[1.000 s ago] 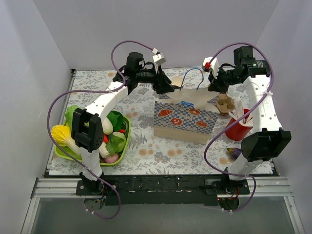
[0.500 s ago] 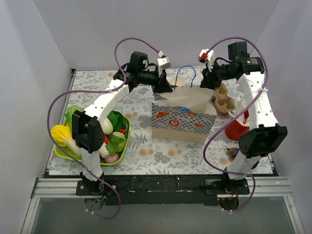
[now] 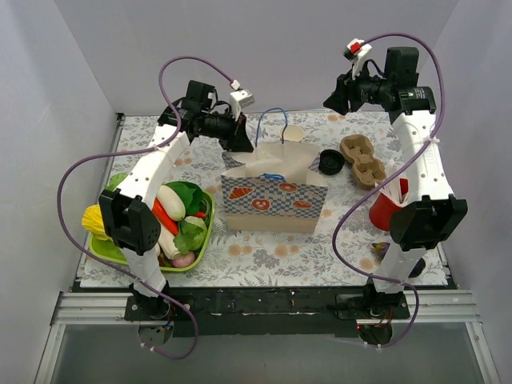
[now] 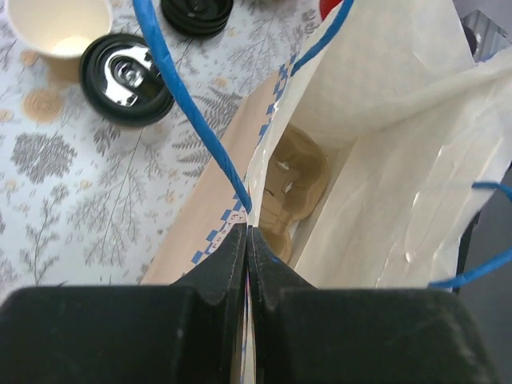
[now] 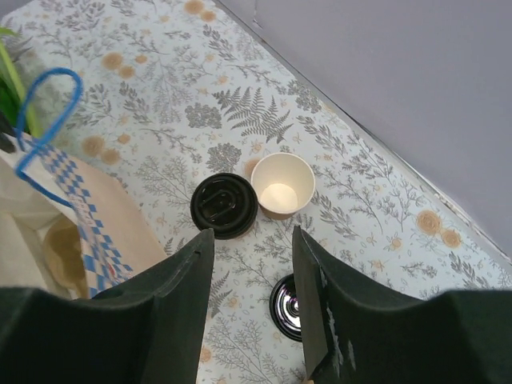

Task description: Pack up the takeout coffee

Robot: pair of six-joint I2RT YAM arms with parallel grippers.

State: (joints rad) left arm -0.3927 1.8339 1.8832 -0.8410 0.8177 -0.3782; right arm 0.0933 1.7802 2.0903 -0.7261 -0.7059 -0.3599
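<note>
Claws: the left claw (image 4: 248, 237) is pinched fully shut on the rim of the paper bag (image 3: 276, 200), right where the blue handle (image 4: 188, 104) meets it, and it's lifting that side of the mouth. The right claw (image 5: 251, 234) has its jaws apart with nothing in them, hanging high over the back of the table (image 3: 264, 244).
Coffee: the coffee cup (image 5: 282, 184) stands upright on the table behind the bag, not in it yet. No lid on, so you can see the white inside.
Lid: the black lid (image 5: 225, 206) lies flat just beside the cup on the bag side. A second lid (image 5: 292, 306) sits a bit further off.
Step, my guess: one claw holds the bag open while the free one goes down for the cup or its lid.
How I'd do it: hold the rim up and taut so the mouth doesn't sag. Come straight down on the cup and squeeze gently, since thin paper with no lid will crush easily. Set it in upright.
In the way: the blue handles loop across the opening. There's also a brown cardboard thing (image 4: 282, 180) already in the bottom of the bag, so floor space looks tight. The lid is close enough to the cup to get bumped.
Other stuff: a cardboard carrier (image 3: 362, 160) sits right of the bag, with a red cup (image 3: 386, 212) of white sticks nearer the arm. The tray of vegetables (image 3: 206, 228) is over on the left, well out of it.
</note>
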